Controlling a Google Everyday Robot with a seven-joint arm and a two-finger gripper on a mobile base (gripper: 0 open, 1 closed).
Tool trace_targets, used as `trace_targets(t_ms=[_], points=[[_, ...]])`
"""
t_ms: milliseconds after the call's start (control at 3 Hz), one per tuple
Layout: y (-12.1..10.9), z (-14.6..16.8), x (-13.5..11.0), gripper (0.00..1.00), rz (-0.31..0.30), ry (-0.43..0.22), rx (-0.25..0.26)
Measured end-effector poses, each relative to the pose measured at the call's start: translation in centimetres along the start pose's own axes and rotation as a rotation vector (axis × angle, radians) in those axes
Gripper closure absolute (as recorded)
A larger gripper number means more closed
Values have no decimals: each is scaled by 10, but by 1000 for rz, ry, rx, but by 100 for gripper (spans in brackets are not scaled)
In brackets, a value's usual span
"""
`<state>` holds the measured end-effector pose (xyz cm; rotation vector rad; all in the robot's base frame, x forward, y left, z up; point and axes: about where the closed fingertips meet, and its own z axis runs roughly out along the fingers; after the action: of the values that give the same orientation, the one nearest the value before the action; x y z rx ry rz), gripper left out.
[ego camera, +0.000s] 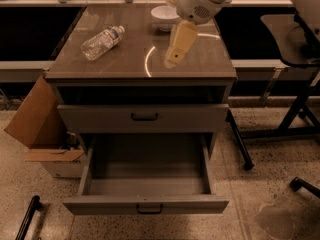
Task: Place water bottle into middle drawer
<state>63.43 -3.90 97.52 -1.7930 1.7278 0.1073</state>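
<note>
The water bottle (102, 42), clear and crinkly with a white cap, lies on its side on the left part of the cabinet top (120, 64). My gripper (173, 60) hangs over the middle of the top, to the right of the bottle and apart from it, and holds nothing. Below the top is a dark open slot, then a shut drawer front with a handle (145, 117). Below that, a drawer (145, 176) is pulled out and empty.
A white bowl (164, 15) stands at the back of the top, behind the gripper. A cardboard box (37, 119) leans at the cabinet's left. A chair base and legs (295, 134) stand on the right. A dark bar (27, 216) lies on the floor at lower left.
</note>
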Motion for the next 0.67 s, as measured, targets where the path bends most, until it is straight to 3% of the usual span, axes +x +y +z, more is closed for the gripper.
trace_targets(t_ms=[333, 667], points=[[-35, 34, -18, 0, -36, -61, 5], [-65, 73, -47, 0, -127, -16, -34]])
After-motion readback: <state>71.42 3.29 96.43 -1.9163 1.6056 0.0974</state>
